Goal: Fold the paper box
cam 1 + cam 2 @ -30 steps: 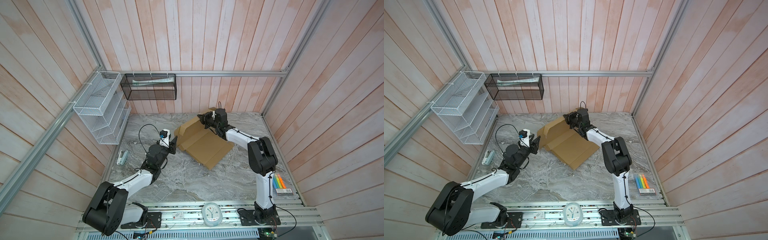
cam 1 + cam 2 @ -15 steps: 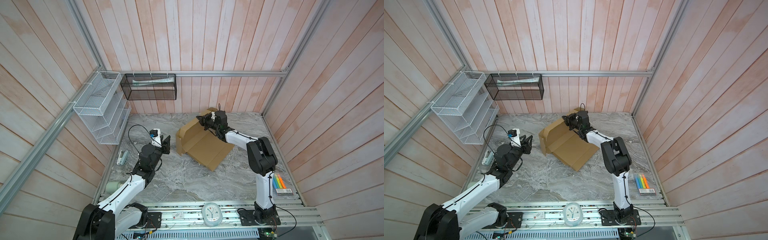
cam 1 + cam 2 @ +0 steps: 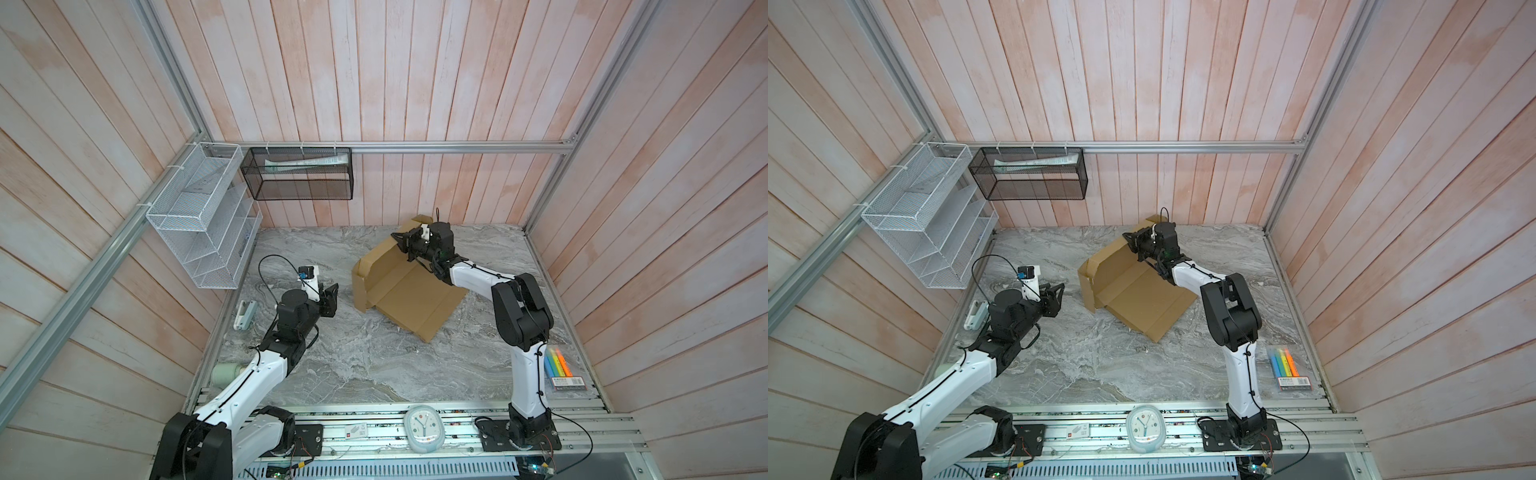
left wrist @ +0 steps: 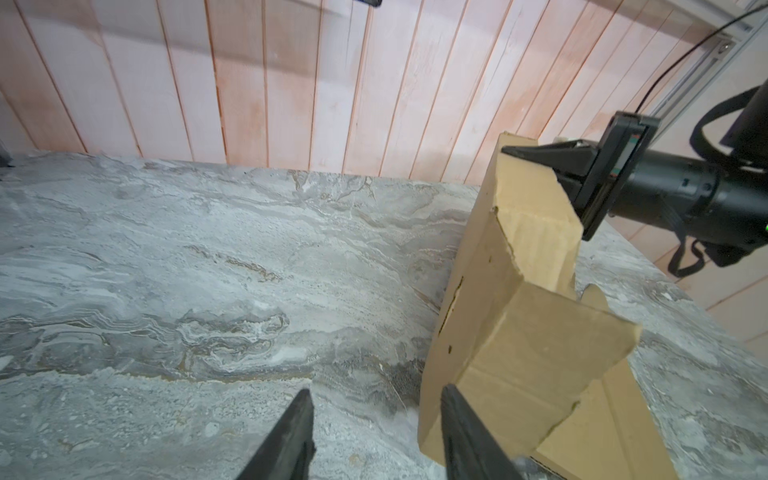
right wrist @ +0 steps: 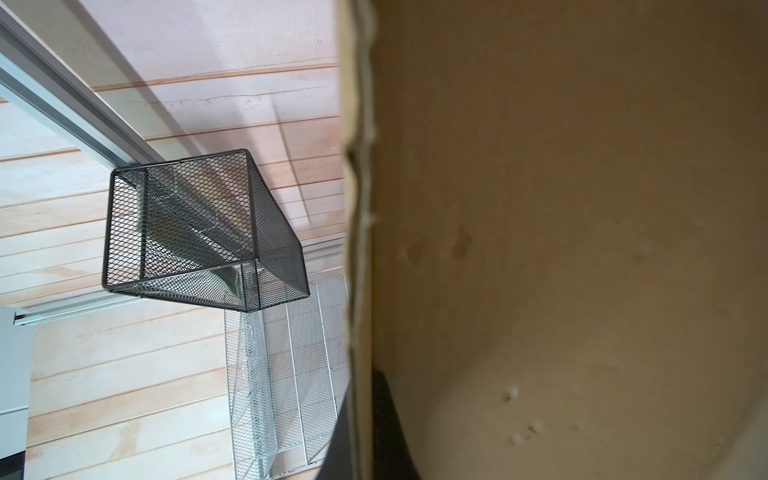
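Beside the paper box (image 3: 415, 299) gapes left pincer (image 3: 332, 299); right pincer (image 3: 402, 242) clamps its flap (image 3: 384, 257).

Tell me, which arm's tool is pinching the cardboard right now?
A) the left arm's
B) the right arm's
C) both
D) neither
B: the right tool is shut on a raised flap of the paper box, while the left tool is open, with nothing between its jaws, apart from the box.
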`<state>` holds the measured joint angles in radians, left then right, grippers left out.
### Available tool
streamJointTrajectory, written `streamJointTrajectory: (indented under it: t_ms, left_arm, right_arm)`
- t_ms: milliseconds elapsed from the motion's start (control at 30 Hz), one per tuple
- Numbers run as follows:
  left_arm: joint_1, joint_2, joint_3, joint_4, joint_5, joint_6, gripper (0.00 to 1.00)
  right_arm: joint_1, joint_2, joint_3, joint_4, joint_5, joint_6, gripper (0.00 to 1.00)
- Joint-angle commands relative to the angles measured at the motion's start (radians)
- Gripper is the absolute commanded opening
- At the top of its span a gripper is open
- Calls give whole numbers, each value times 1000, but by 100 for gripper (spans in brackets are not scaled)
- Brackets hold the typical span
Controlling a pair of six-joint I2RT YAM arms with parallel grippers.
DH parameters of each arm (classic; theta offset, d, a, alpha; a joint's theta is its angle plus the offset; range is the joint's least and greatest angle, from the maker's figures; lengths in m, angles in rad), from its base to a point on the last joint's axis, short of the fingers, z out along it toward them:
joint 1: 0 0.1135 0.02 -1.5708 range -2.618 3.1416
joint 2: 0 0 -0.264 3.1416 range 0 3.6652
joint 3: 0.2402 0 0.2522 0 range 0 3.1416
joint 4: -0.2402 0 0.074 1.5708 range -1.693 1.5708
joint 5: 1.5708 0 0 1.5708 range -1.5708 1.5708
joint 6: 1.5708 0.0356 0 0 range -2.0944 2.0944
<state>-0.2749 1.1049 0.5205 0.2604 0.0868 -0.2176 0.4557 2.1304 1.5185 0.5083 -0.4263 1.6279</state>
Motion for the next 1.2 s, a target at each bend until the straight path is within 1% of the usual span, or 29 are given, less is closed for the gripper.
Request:
streamJointTrajectory:
  t_ms: [0, 267, 367, 800, 933, 1067, 1167]
  left_arm:
    - [4, 45, 46, -12, 96, 30, 51]
    - [1, 125, 89, 30, 196, 42, 51]
    - [-11, 144, 98, 35, 211, 47, 51]
    - [-82, 217, 133, 30, 179, 84, 50]
    - [-90, 249, 146, 44, 171, 86, 48]
    - [-101, 279, 152, 62, 175, 80, 43]
    - [-112, 289, 149, 70, 178, 75, 41]
  right_arm:
    - [1, 7, -15, 29, -23, 2, 0]
    - [3, 6, -33, 36, -25, 4, 0]
    - [4, 13, -28, 38, -27, 5, 0]
    - [22, 72, 11, 63, -46, 7, 0]
    - [26, 78, 21, 65, -50, 7, 0]
    - [26, 80, 24, 69, -52, 6, 0]
    - [27, 83, 22, 74, -53, 6, 0]
